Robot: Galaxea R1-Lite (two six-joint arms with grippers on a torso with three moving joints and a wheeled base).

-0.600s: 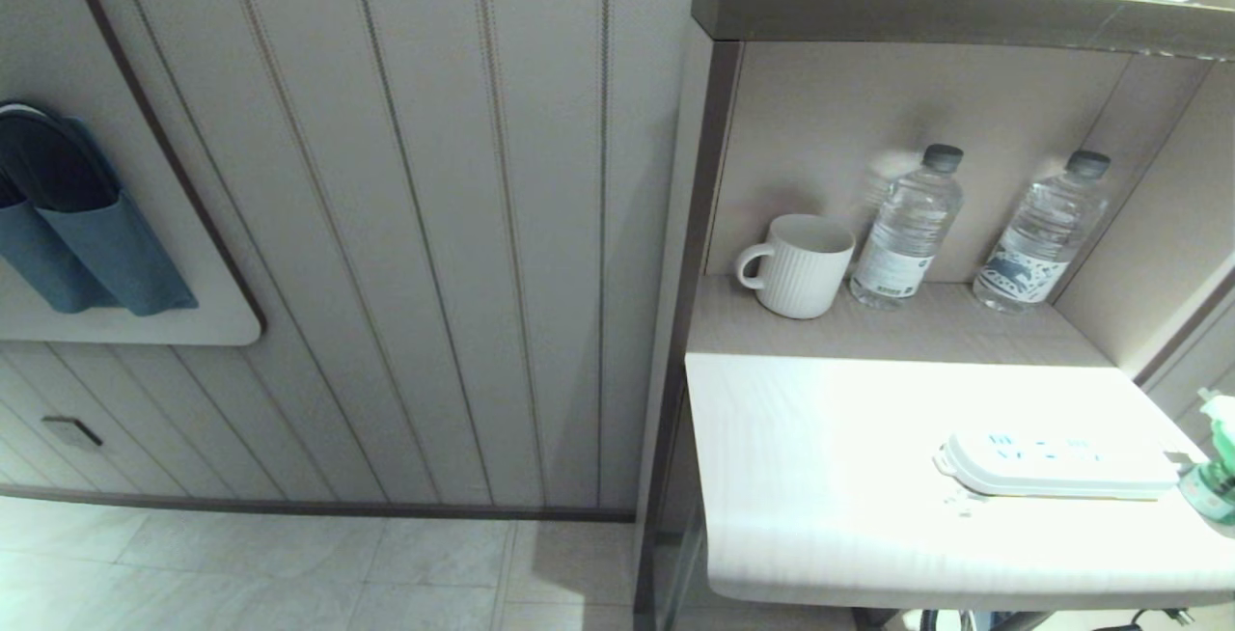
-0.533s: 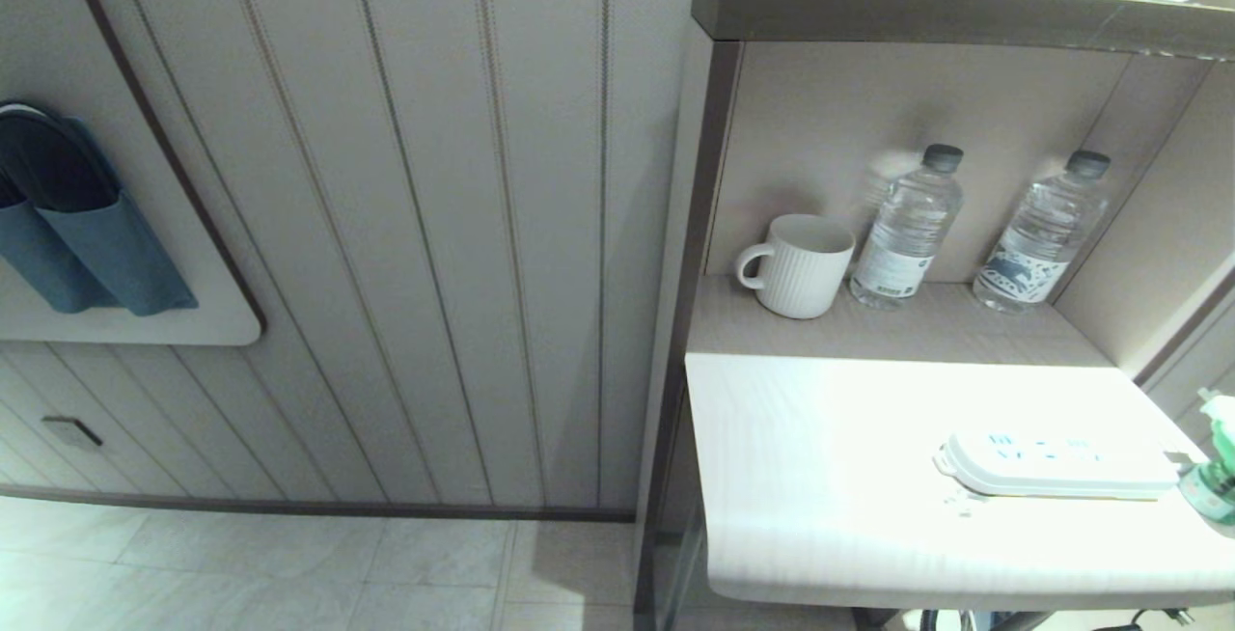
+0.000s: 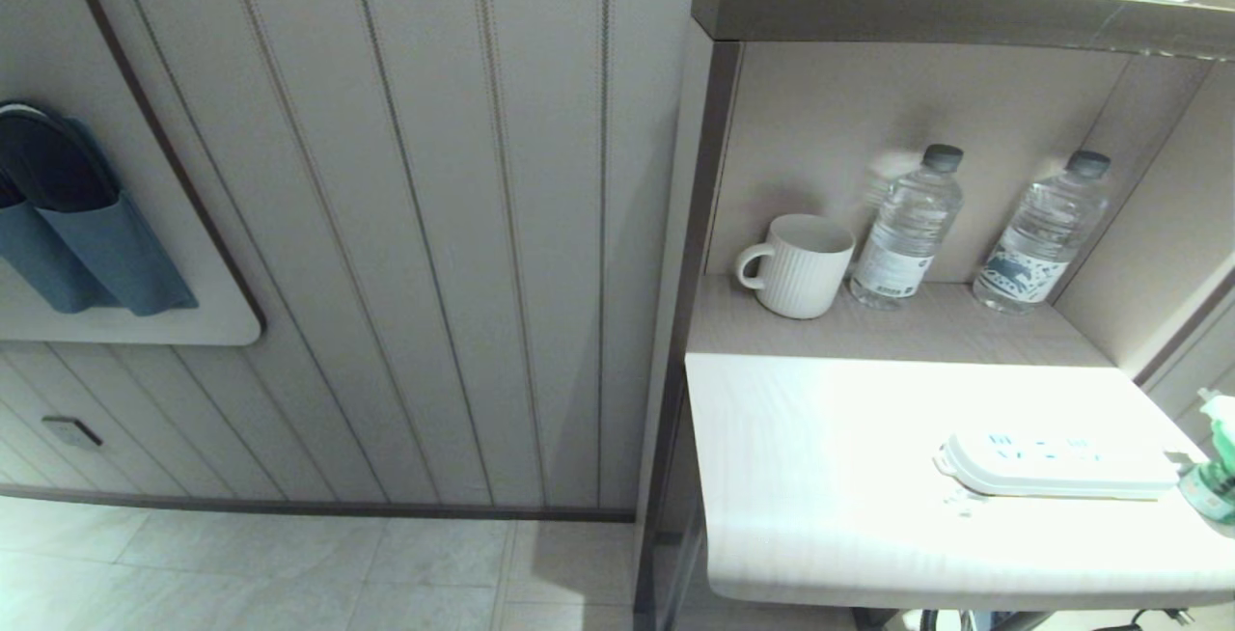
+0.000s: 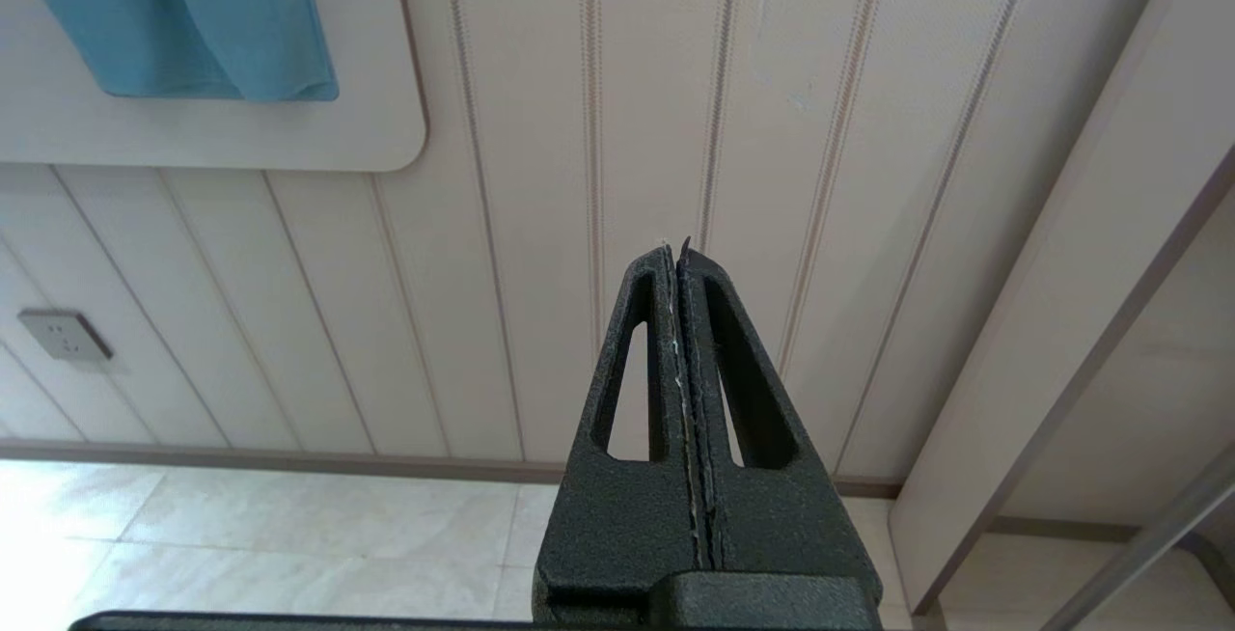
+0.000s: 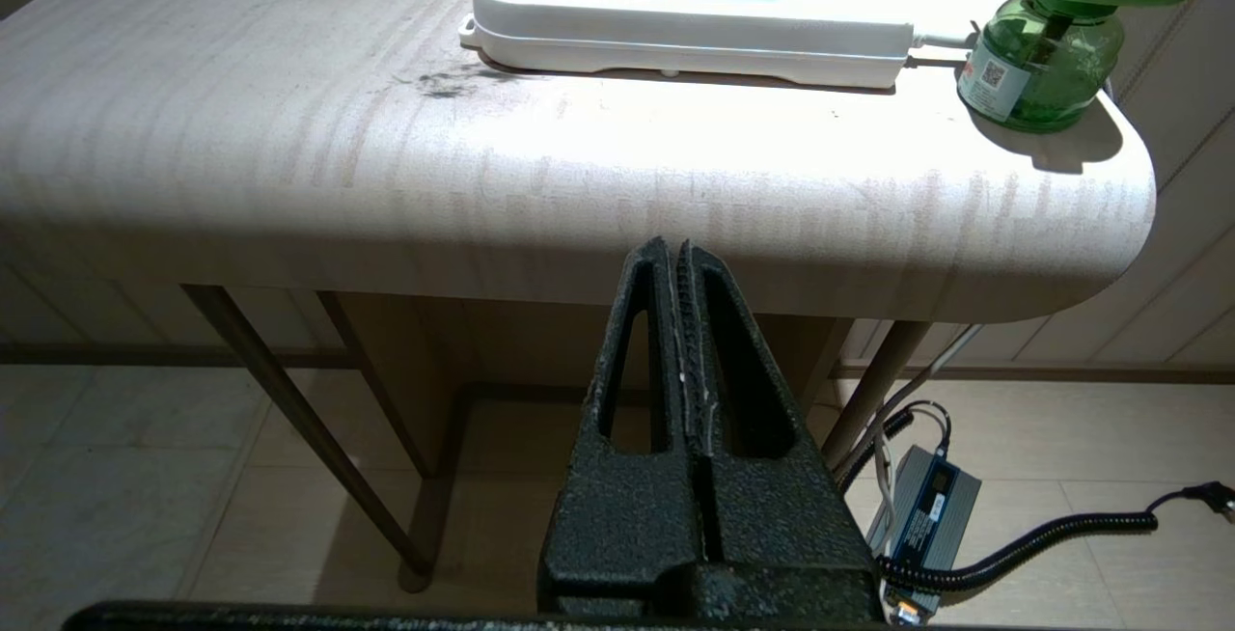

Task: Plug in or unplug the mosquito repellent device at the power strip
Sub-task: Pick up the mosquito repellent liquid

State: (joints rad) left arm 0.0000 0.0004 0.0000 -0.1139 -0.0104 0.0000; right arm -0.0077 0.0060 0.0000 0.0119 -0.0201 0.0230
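Right wrist view, upper right of frame: small mosquito repellent device, translucent green labelled bottle under a white-and-green rounded head cut by the frame edge, upright on the pale wooden table, just beside the cord end of the flat white power strip with light-blue sockets, apparently unplugged. Likely light, rigid, smooth plastic; best taken at the head, not the slippery bottle. Right gripper, lower centre: closed, empty. Left gripper: closed, empty, facing the wall.
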